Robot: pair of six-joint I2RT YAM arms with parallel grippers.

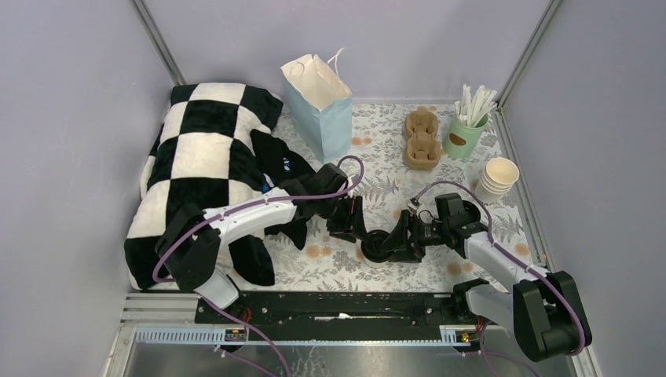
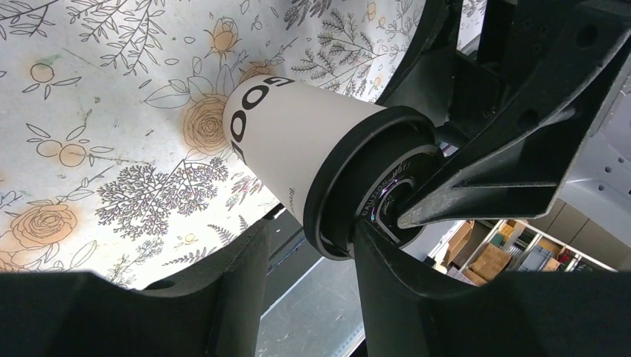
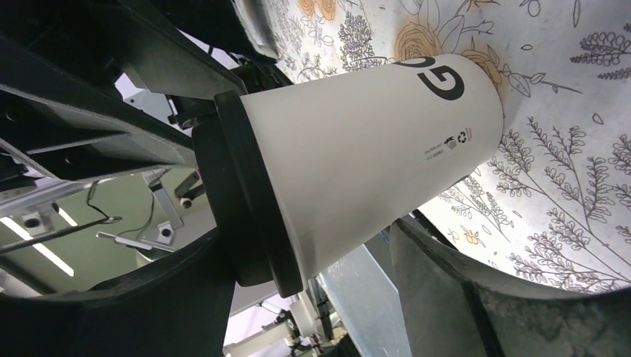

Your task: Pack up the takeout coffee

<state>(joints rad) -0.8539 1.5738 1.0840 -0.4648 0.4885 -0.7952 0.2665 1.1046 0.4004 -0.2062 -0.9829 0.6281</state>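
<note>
The takeout coffee [image 1: 377, 245], a white paper cup with a black lid and dark lettering, stands on the floral tablecloth [image 1: 377, 133] near the front middle. My left gripper [image 1: 357, 228] is open at the left edge of its lid. In the left wrist view [image 2: 309, 256] the lid [image 2: 350, 186] touches one of its fingers [image 2: 417, 297]. My right gripper [image 1: 397, 239] is open around the cup from the right. In the right wrist view [image 3: 309, 245] the cup [image 3: 372, 149] lies between its fingers, the lid against one finger [image 3: 111, 305], with a gap to the other.
An open light blue paper bag [image 1: 322, 110] stands at the back. A cardboard cup carrier [image 1: 422, 140], a green cup of sticks [image 1: 470, 126] and a stack of lidless cream cups [image 1: 499, 177] are at the back right. A black-and-white checkered cloth [image 1: 204, 165] covers the left.
</note>
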